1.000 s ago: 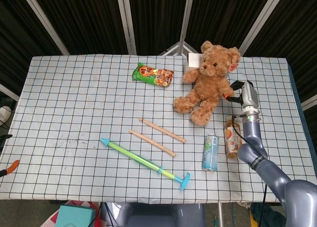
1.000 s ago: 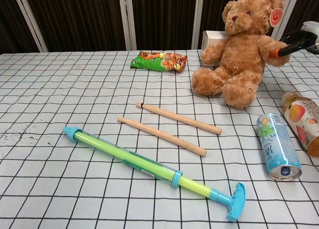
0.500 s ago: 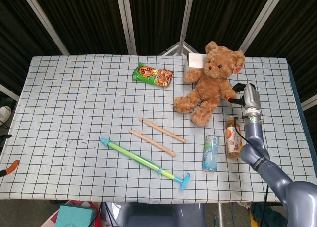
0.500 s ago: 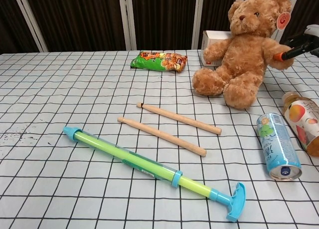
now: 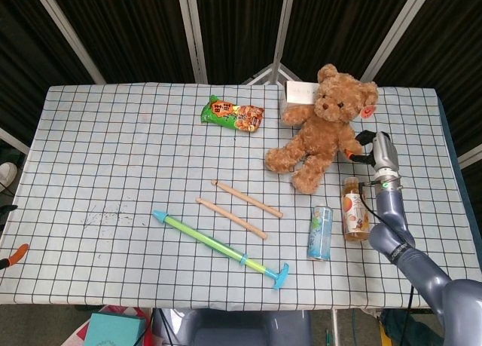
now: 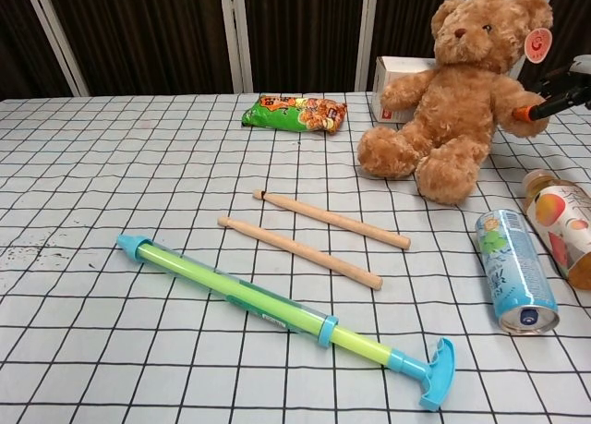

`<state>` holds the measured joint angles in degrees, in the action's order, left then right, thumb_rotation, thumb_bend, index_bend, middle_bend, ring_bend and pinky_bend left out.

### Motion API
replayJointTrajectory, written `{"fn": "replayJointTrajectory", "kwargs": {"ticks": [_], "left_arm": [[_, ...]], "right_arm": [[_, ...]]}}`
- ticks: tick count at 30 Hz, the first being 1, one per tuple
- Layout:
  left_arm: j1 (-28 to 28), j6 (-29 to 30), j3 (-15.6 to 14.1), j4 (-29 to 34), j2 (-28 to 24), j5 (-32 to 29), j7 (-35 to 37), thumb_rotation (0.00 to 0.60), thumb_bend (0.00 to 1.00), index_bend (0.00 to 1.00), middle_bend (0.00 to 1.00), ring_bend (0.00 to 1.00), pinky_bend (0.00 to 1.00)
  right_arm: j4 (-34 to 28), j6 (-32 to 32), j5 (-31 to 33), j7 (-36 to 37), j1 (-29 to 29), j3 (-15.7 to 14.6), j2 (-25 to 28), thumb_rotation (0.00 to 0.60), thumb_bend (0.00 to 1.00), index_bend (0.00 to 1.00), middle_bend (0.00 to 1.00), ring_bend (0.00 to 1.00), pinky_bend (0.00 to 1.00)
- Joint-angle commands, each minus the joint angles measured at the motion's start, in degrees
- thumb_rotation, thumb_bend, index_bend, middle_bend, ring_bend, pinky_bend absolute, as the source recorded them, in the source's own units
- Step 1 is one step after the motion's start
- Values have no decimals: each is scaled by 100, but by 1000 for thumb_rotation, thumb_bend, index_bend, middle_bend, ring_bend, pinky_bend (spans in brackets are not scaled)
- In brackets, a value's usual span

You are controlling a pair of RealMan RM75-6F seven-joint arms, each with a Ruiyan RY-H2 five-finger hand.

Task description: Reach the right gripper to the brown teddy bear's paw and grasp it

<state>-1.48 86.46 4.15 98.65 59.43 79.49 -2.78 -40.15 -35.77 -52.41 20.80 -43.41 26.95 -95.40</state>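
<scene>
1. Left of the action: green snack bag [image 5: 232, 114], two wooden sticks [image 5: 239, 207] and a blue-green water pump toy [image 5: 221, 247] on the checked tablecloth [image 5: 113, 157]; irrelevant to the grasp.
2. Far right of centre: brown teddy bear [image 5: 320, 126], sitting and tilted toward its outer arm, white box [image 5: 300, 93] behind. Plush, probably light and soft; likely to drag or tip when pulled, not resist.
3. Best hold: the narrow paw [image 6: 513, 107], squeezed firmly since fur compresses and slips.
4. Right edge: right hand [image 5: 372, 145] with orange-tipped fingers closed on that paw.
5. Left hand idle at the far left edge.
</scene>
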Motion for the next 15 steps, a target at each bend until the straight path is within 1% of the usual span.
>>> {"fn": "replayJointTrajectory", "kwargs": {"ticks": [1, 2, 3, 5, 7, 11, 13, 15], "left_arm": [[-5, -16, 1, -1, -4, -10, 10, 600, 313, 229, 0, 0, 118], [-6, -18, 2, -1, -7, -11, 16, 600, 313, 229, 0, 0, 118], [-6, -18, 2, -2, -10, -9, 21, 600, 313, 229, 0, 0, 118], [-3, -11, 0, -3, -17, 2, 41, 600, 312, 229, 0, 0, 118], [0, -14, -5, -11, -24, 9, 62, 600, 312, 229, 0, 0, 118], [-9, -36, -19, -13, -40, 43, 102, 600, 313, 229, 0, 0, 118], [-10, -39, -30, -15, -48, 74, 127, 600, 313, 229, 0, 0, 118], [-7, -37, -44, -15, -58, 106, 156, 600, 313, 229, 0, 0, 118]], "right_arm": [[-217, 111, -211, 111, 85, -122, 192, 600, 297, 92, 163, 117, 0], [-318, 187, -258, 134, 120, -164, 276, 600, 275, 31, 113, 80, 0], [-396, 238, -279, 150, 146, -186, 338, 600, 262, 10, 90, 62, 0], [-623, 313, -313, 210, 226, -212, 506, 600, 241, 0, 60, 40, 0], [-888, 239, -344, 314, 349, -192, 680, 600, 240, 0, 57, 39, 0], [-1494, -117, -458, 537, 752, -184, 1106, 600, 240, 0, 57, 39, 0], [-1768, -328, -570, 559, 981, -257, 1331, 600, 240, 0, 57, 39, 0], [-2144, -654, -760, 536, 1303, -395, 1628, 600, 240, 0, 57, 40, 0]]}}
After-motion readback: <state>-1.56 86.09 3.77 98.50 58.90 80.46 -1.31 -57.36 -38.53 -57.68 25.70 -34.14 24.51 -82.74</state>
